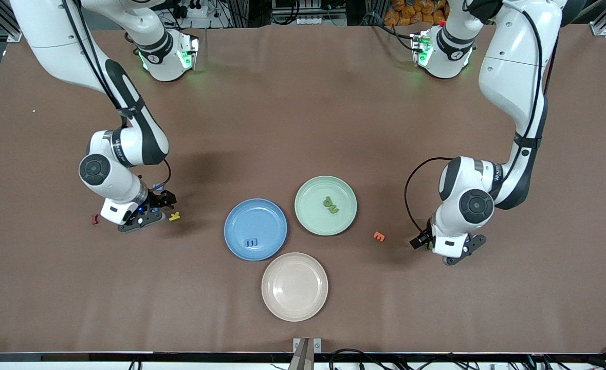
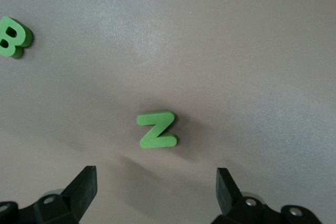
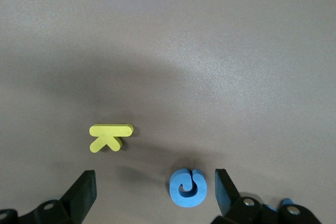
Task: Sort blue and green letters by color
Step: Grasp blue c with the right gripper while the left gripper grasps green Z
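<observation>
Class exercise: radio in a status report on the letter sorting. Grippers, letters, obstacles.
Left gripper open, low over green N. Right gripper open over blue G; yellow K beside it. Blue E on blue plate.

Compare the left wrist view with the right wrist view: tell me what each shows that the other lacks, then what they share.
Only the left wrist view: a green N and a green B on the table.
Only the right wrist view: a yellow K and a blue G.
Both: brown table and that arm's own open gripper, left gripper and right gripper, low over it.
</observation>
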You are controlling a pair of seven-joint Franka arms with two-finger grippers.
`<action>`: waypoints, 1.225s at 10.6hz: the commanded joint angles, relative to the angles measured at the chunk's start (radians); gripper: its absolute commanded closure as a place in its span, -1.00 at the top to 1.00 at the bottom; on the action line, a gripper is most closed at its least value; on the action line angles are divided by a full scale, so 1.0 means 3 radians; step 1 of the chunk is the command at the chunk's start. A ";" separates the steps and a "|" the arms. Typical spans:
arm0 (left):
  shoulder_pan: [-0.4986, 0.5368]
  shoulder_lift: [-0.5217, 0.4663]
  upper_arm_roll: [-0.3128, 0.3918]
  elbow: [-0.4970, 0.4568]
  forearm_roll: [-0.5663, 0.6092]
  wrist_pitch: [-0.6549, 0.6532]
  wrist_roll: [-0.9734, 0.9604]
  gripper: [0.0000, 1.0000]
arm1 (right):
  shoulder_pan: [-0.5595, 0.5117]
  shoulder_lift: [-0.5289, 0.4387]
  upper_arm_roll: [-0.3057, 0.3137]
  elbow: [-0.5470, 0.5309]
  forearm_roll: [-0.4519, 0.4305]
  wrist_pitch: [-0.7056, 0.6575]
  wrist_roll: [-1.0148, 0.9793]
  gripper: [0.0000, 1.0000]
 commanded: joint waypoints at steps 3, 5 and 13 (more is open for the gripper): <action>0.0086 0.0161 -0.0006 0.0156 -0.0091 0.0051 0.0097 1.00 | -0.0056 -0.0126 -0.0002 -0.0116 -0.0033 0.0026 -0.0005 1.00; 0.0127 0.0182 -0.0006 0.0156 -0.0096 0.0132 0.0092 1.00 | -0.0071 -0.0120 -0.0002 -0.0116 -0.0033 0.0052 -0.0046 1.00; 0.0127 0.0264 -0.0006 0.0156 -0.0096 0.0261 0.0087 1.00 | -0.0174 0.0166 -0.0002 -0.0101 -0.0033 0.0430 -0.0169 1.00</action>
